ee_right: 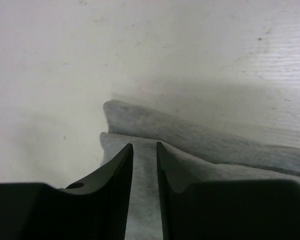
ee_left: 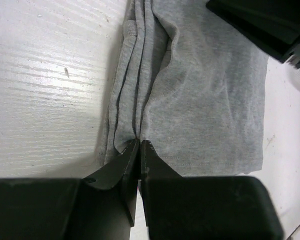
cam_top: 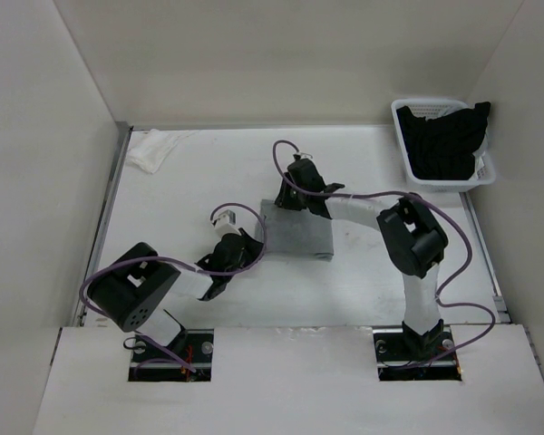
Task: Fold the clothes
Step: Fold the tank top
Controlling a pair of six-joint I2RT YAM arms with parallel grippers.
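Observation:
The clothes [cam_top: 297, 231] are a heather-grey top lying folded into a small rectangle at the middle of the table. My left gripper [cam_top: 250, 246] is at its near-left edge. In the left wrist view that gripper [ee_left: 140, 142] is shut on a pinch of the stacked grey layers [ee_left: 210, 100], whose creases run into the fingertips. My right gripper [cam_top: 288, 201] is at the far-left corner. In the right wrist view its jaws [ee_right: 145, 146] stand apart over the grey fabric [ee_right: 200, 135], which shows in the gap between them. Part of the right arm [ee_left: 265, 25] shows dark in the left wrist view.
A white basket [cam_top: 403, 136] at the back right holds a black garment [cam_top: 449, 140]. A small white cloth [cam_top: 150, 149] lies crumpled at the back left corner. White walls close the table on three sides.

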